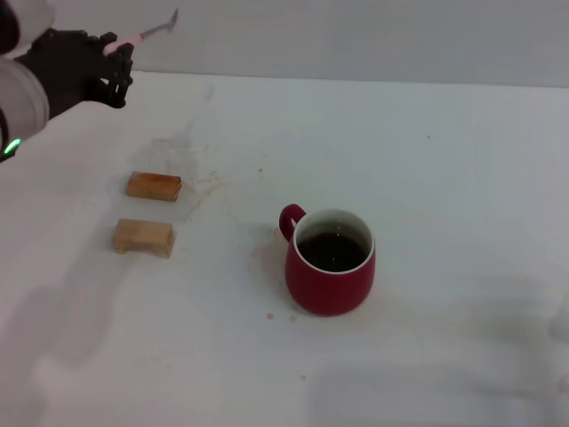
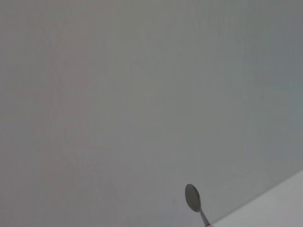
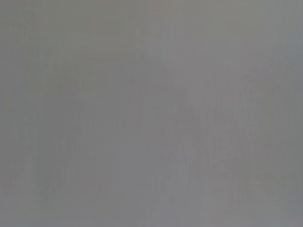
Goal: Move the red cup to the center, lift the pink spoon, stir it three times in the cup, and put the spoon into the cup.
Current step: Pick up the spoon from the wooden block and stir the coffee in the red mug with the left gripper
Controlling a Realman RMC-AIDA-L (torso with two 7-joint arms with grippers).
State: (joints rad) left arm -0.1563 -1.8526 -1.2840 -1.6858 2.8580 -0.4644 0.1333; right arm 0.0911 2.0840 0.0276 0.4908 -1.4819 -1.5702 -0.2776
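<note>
The left gripper (image 1: 114, 55) pinches the pink spoon (image 1: 147, 34) by its pale handle, high at ten o'clock. Its grey bowl points toward two o'clock, the long axis slanting upward, well apart from the red cup (image 1: 330, 262).

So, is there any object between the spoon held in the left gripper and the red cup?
Nothing visible. The left gripper holds the pink spoon high at the far left; the red cup stands open-topped mid-table. The two wooden blocks lie low, under that route.

No writing, label, brand, number or sign is readable on anything here.
</note>
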